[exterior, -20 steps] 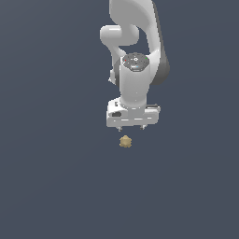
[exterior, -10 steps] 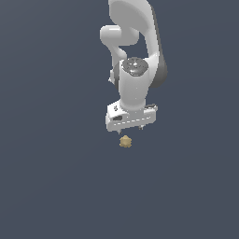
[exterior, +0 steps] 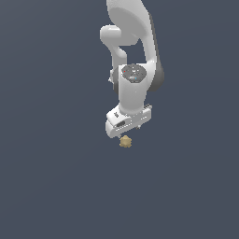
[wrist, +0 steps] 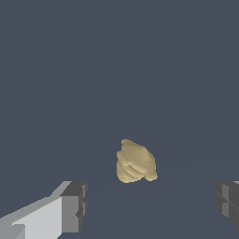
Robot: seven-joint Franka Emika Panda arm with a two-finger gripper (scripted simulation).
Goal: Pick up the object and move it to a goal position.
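While the arm hangs over the work, the scene reads as follows.

Object: a small tan-yellow, lumpy, roughly round blob [exterior: 125,142] lies on the plain dark grey-blue surface [exterior: 51,177], just below the white robot gripper [exterior: 127,133] in the exterior view.

Object in the wrist view: the blob [wrist: 135,162] sits between the two grey-tipped fingers [wrist: 74,205], a little nearer one of them than the other, with clear surface on both sides.

Jaws: spread wide, touching nothing; the blob is much narrower than the gap.

Height: the fingertips are still well above the blob; the exterior view shows them poking out just below the white gripper body, so they do not yet reach down to the surface.

Step in hand, as I judge it: the final approach before the pinch.

How to do it well: centre the gap on the blob first, so both pads meet it together and neither shoves it sideways.

Depth: go low enough for the pads to catch the widest part of the lump, not its rounded top.

Closing: slow and steady, since a knobbly shape may roll or squirt out.

Goal position: no marker shows in either view.
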